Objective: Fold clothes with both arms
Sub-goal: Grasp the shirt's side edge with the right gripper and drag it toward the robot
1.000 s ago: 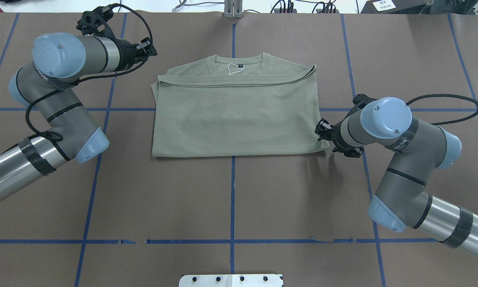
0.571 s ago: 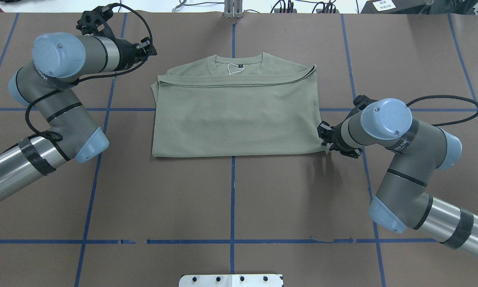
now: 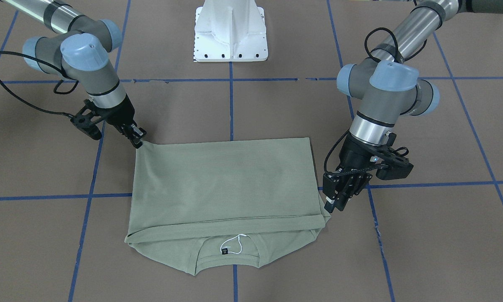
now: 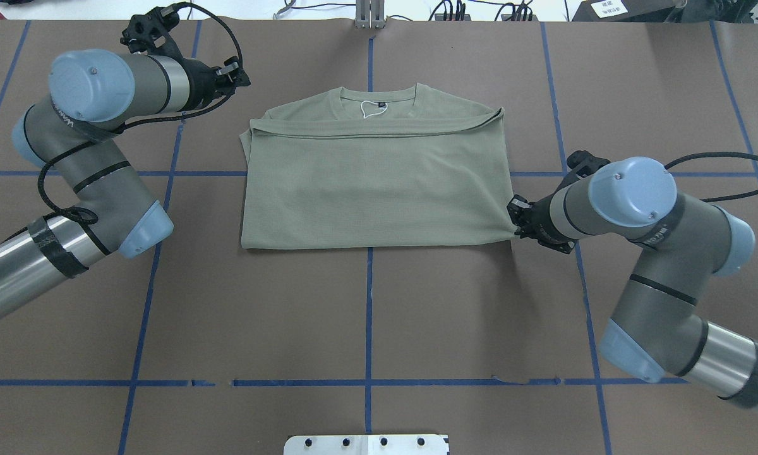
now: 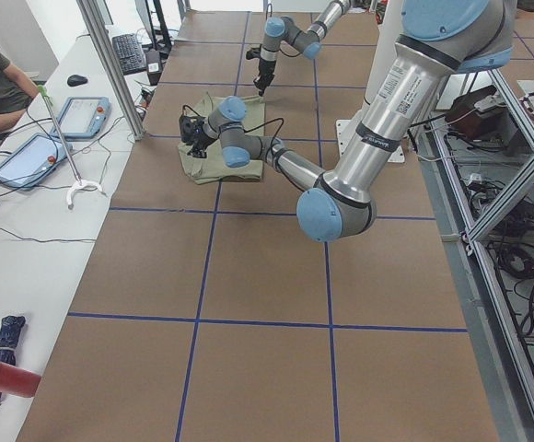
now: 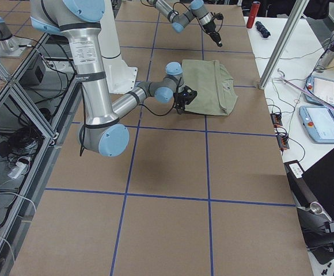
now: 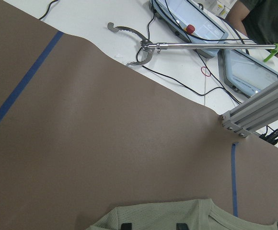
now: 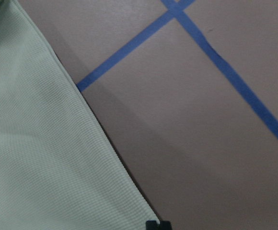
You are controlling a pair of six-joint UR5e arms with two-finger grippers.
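**A:** Where is the shirt lying right now?

**B:** The green shirt (image 4: 372, 183) is lying flat in the middle of the worktop (image 4: 366, 328). No sleeve is hanging loose, and its lower half is doubled up over the chest. The doubled edge is stopping just short of the neckline (image 3: 228, 260), so the white string tag (image 3: 234, 246) is showing.

**A:** And what are the grippers doing?

**B:** The right gripper (image 3: 137, 140) is sitting at the folded corner nearest the robot on its own side. Its fingers are pressed together and, as far as I'm judging it, they are pinching that corner, because the cloth is drawing to a small point there. The left gripper (image 3: 333, 203) is hanging at the shirt's edge by the shoulder on its side, with its fingers spread and gripping nothing. I'm not managing to tell whether it is touching the cloth.

**A:** So how far along are they?

**B:** I'm reading it as past the middle. The sleeves are looking tucked in and the bottom-to-top fold is looking done. What is remaining is probably a side-to-side fold to make a compact stack. Only one corner is being held for that, so the right gripper is probably just pulling its corner toward the robot first.
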